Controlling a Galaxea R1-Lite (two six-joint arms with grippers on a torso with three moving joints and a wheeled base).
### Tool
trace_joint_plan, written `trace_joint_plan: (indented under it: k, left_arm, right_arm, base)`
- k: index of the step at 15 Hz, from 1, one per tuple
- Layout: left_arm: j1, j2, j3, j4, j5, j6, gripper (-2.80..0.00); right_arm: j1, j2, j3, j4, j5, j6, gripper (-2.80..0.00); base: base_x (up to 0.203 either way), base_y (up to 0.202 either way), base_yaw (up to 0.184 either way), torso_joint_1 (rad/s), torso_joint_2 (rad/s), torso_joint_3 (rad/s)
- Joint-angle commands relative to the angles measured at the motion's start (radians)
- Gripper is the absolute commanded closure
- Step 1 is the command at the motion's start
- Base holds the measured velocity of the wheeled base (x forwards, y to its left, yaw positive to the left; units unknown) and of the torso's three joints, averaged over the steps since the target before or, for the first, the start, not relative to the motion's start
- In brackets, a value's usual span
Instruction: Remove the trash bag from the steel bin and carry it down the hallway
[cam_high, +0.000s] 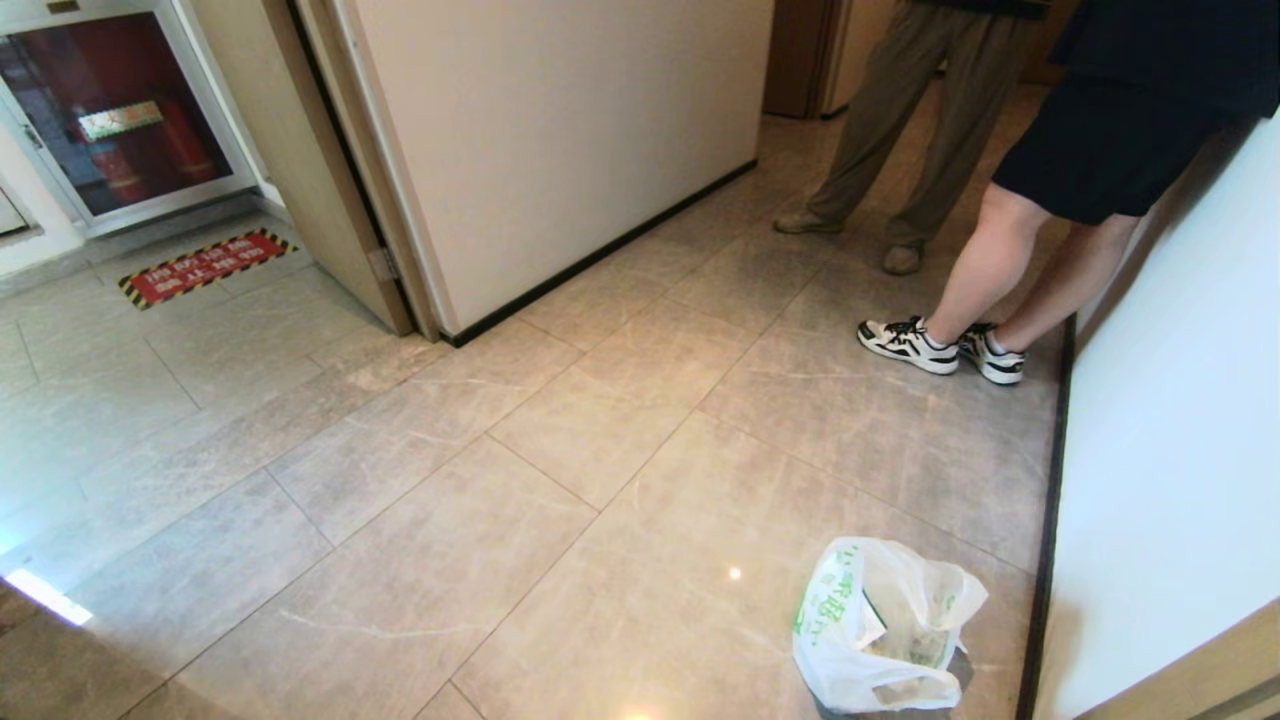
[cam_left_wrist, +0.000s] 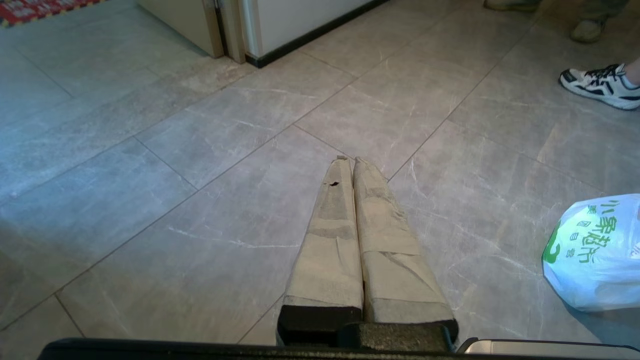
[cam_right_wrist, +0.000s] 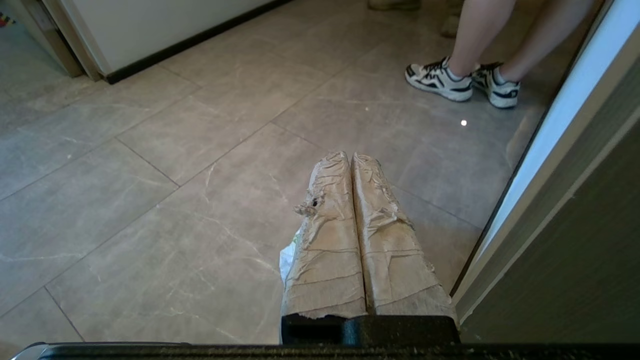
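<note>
Glossy tiled floor (cam_high: 420, 520) — trash bag (cam_high: 880, 630), striped sign (cam_high: 205, 266) lying on it.

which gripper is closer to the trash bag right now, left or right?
Right, judging by the wrist views. The right gripper, shut and empty, is held well clear of the trash bag, whose edge peeks from behind its fingers. The left gripper, shut, is off to the bag's left.

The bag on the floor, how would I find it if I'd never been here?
Follow the white wall on the right of the tiled hallway floor toward the camera. The trash bag sits alone beside its black skirting: thin white plastic with green printed characters.
</note>
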Motion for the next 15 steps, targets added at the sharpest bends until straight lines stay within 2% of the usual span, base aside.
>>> trace_joint_plan:
  k: [1, 9, 15]
  left_arm:
    - [0.000, 0.000, 0.000, 0.000, 0.000, 0.000, 0.00]
    - [0.000, 0.000, 0.000, 0.000, 0.000, 0.001, 0.00]
    - [0.000, 0.000, 0.002, 0.000, -0.001, 0.004, 0.00]
  right_arm:
    - [0.000, 0.001, 0.032, 0.000, 0.000, -0.001, 0.00]
    - [0.000, 0.001, 0.032, -0.003, -0.002, -0.001, 0.00]
    - [0.000, 0.001, 0.032, -0.003, -0.002, -0.001, 0.00]
  base:
    - [0.000, 0.000, 0.000, 0.003, 0.00, 0.207]
    - [0.000, 0.000, 0.000, 0.001, 0.00, 0.194]
    - [0.000, 0.000, 0.000, 0.000, 0.00, 0.019]
